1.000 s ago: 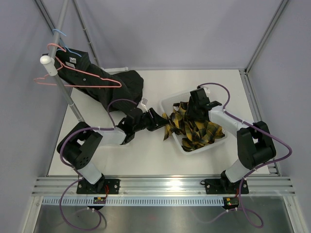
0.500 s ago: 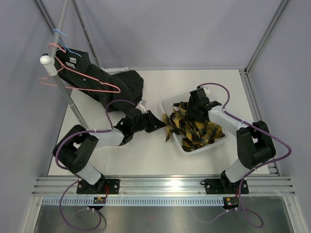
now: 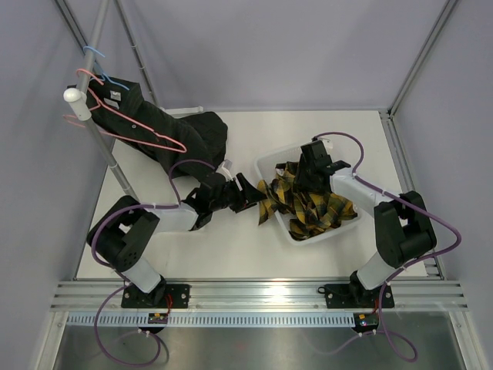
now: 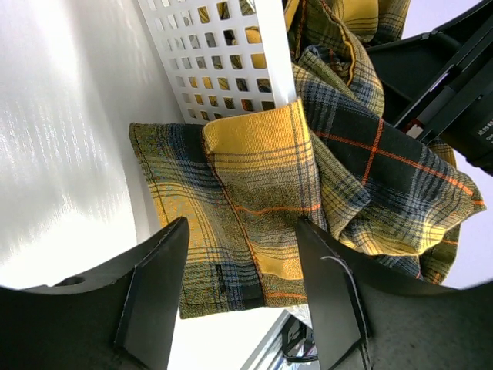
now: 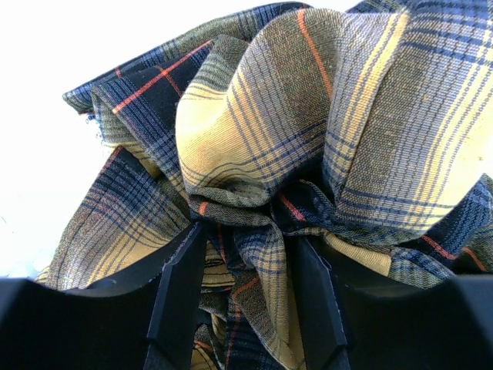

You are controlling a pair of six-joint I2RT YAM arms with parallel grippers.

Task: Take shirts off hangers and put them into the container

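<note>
The yellow-and-black plaid shirt [image 3: 308,208] lies bunched in the white lattice container [image 3: 279,154], and one flap [image 4: 262,193] hangs over its left wall [image 4: 216,54]. My left gripper [image 3: 248,191] is at that flap, and in the left wrist view it [image 4: 243,285] is open, its fingers standing either side of the flap's end. My right gripper [image 3: 308,179] is down in the container. Seen from the right wrist, it [image 5: 248,285] is open with a plaid fold [image 5: 254,131] between its fingers. The black shirt [image 3: 192,135] hangs on a light blue hanger [image 3: 142,127] on the rail.
A grey rail pole [image 3: 112,162] slants up at the left, and a light blue hanger [image 3: 94,52] hooks on it high up. The black shirt's lower part rests on the table behind my left arm. The frame's uprights stand at the back corners.
My left gripper's jaws closed in by the hanging plaid flap and have opened again. The pink hanger has swung slightly on the rail. The right arm has not moved.
</note>
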